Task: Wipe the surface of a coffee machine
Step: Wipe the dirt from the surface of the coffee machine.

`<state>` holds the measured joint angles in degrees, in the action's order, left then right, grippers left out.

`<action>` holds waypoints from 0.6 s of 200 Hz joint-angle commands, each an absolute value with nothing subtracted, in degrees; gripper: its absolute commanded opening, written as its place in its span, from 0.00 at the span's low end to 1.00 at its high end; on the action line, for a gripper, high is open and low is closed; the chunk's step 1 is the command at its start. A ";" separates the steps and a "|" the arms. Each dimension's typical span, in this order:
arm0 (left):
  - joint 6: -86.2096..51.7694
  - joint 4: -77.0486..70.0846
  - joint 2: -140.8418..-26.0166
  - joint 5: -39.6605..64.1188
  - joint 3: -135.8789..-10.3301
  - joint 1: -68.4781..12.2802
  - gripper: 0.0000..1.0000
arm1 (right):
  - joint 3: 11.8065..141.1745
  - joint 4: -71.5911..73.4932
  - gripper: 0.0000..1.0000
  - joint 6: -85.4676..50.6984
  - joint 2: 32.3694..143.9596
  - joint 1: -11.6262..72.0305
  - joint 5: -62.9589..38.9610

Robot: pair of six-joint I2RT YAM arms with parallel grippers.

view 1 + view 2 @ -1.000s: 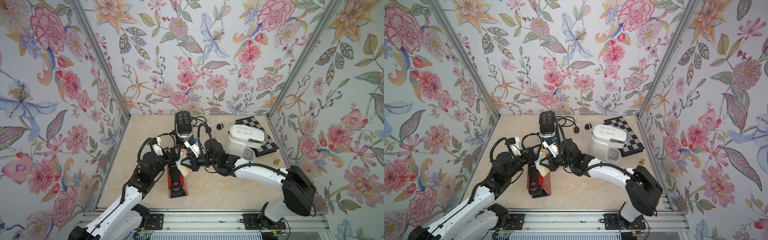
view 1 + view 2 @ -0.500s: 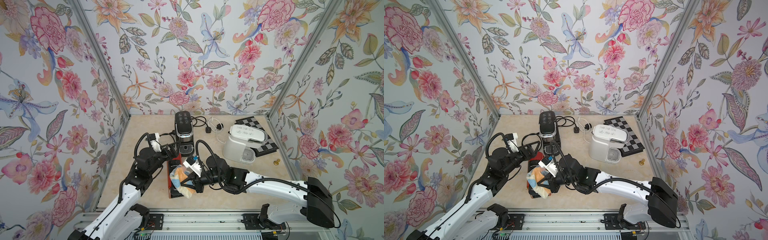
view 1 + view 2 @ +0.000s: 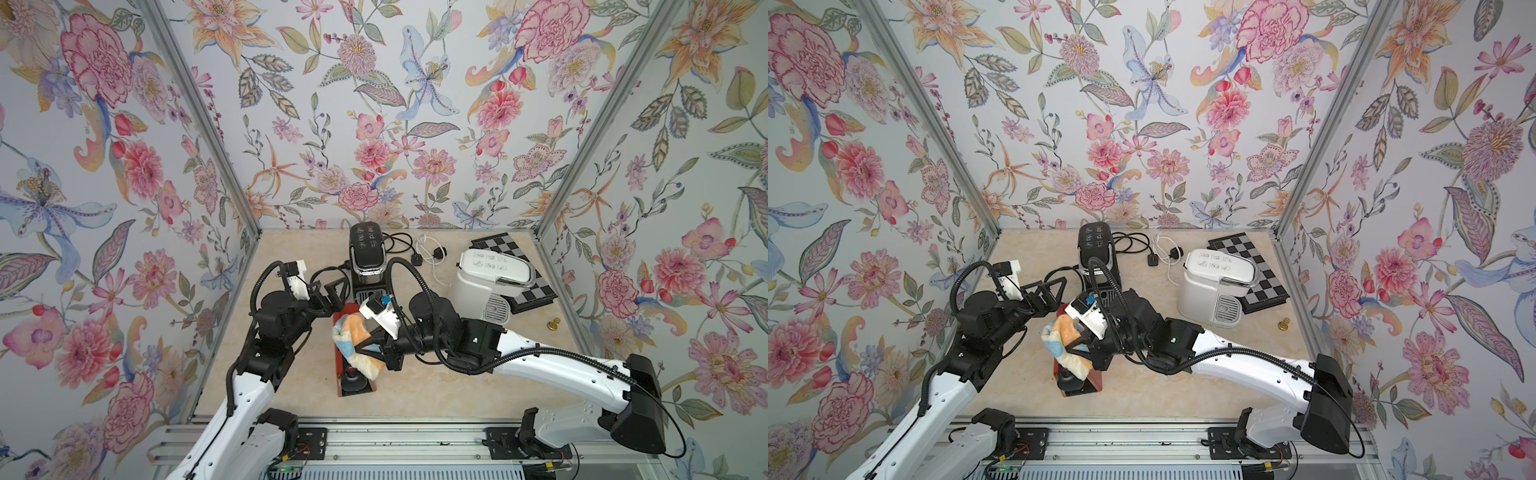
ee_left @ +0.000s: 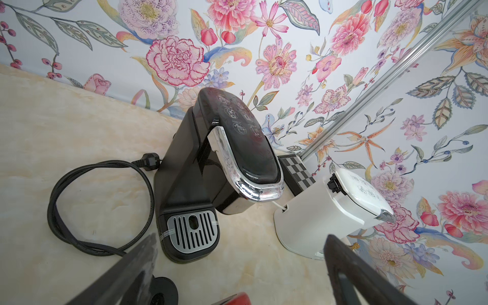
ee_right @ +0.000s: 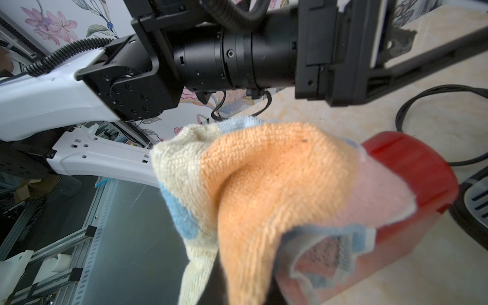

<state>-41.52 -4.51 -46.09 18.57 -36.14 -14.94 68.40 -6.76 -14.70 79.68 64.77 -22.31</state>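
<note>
We see a flat table (image 3: 436,392) with a creamy, stone-like top. Walls (image 3: 374,124) covered in big pink, orange and blue flowers stand on three sides, with shiny metal strips in the corners.

On the left, the left gripper (image 3: 334,293) has its fingers (image 4: 126,272) spread wide and holds nothing. It hangs just over the far end of the red coffee machine (image 3: 347,311). A bit of that red end shows between the fingers in the left wrist view, but we cannot tell if they touch it.

The red coffee machine stands upright in the middle of the table, near the front edge. A cloth (image 3: 353,336) hangs over its upper side. Just to the right, the right gripper (image 3: 363,347) is clenched tight on the cloth and holds it above the red body.

The cloth is soft and fuzzy like a towel, bunched up, with orange, cream, blue and pink patches. The red machine is smooth and shiny, with a rounded end.

Behind it stands a black coffee machine (image 3: 368,253), glossy with a silver rim and a slotted metal tray. A black cord (image 4: 79,184) loops on the table beside it. Further right stands a white coffee machine (image 3: 486,278), round-topped and plain, partly on a black and white checkerboard (image 3: 534,293). A small gold thing (image 3: 552,324) sits near the right wall.
</note>
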 commanded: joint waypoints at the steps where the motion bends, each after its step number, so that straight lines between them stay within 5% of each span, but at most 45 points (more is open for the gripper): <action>1: -39.55 -5.34 -46.39 23.32 -37.52 -13.42 0.99 | 72.30 -10.44 0.00 -11.45 83.10 63.31 -23.50; 52: -47.98 -24.04 -44.43 41.58 -32.25 -9.69 0.99 | 75.96 -8.83 0.00 -14.48 87.71 58.67 -24.72; 85: -45.80 -22.56 -46.42 42.65 -32.57 -9.64 0.99 | 75.02 -6.77 0.00 -15.35 85.73 58.02 -25.52; 120: -41.81 -15.42 -52.73 39.89 -34.77 -9.59 0.99 | 65.19 -6.42 0.00 -7.50 78.86 67.30 -6.63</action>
